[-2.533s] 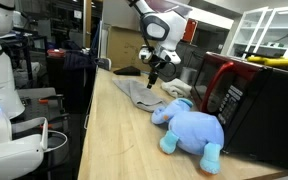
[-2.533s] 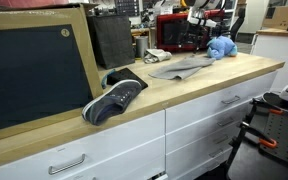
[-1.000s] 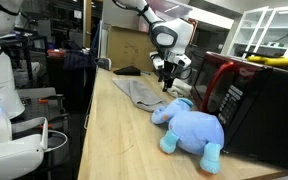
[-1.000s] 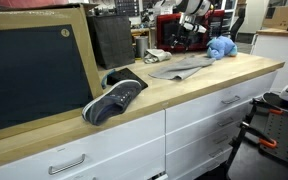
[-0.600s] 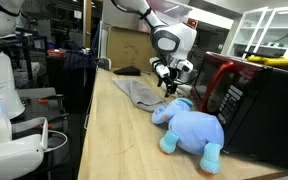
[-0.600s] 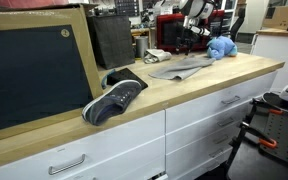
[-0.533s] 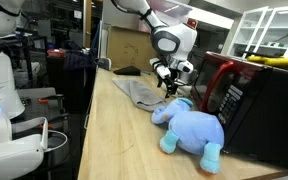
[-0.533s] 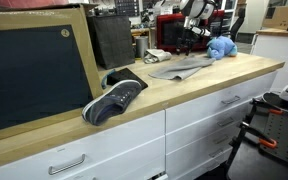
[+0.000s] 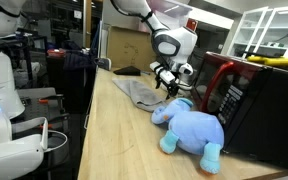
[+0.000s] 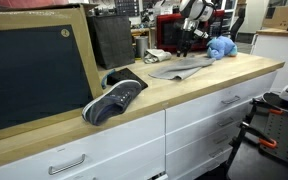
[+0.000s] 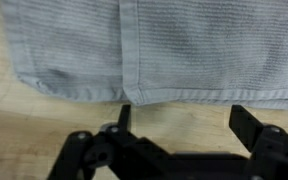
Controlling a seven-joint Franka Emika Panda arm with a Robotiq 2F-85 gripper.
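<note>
Gripper [image 9: 172, 82] is spread wide, jaws well apart, nothing between them. It's empty, hanging just above the grey cloth [image 9: 139, 93]. In the wrist view the two black fingers [image 11: 124, 116] come in from the bottom over bare wood, and the cloth [image 11: 164, 50] fills the top of the picture, its hemmed edge running across just beyond the fingertips. The tips do not touch the cloth.

The cloth lies flat and a bit rumpled on the wooden counter [image 9: 109, 140], toward the far end in an exterior view. Just near and right of it sits a blue plush [image 9: 189, 127], its head close to the gripper. Right of the plush stands a red and black microwave [image 9: 249, 100], just beside it.

In an exterior view from the far end, the gripper [image 10: 187, 42] hangs over the cloth [image 10: 179, 68], the plush [image 10: 220, 46] to its right. Well apart, near and left on the counter [image 10: 184, 90], a dark shoe [image 10: 114, 100] lies by a framed black board [image 10: 34, 75]. White drawers [image 10: 204, 120] run under the counter.
</note>
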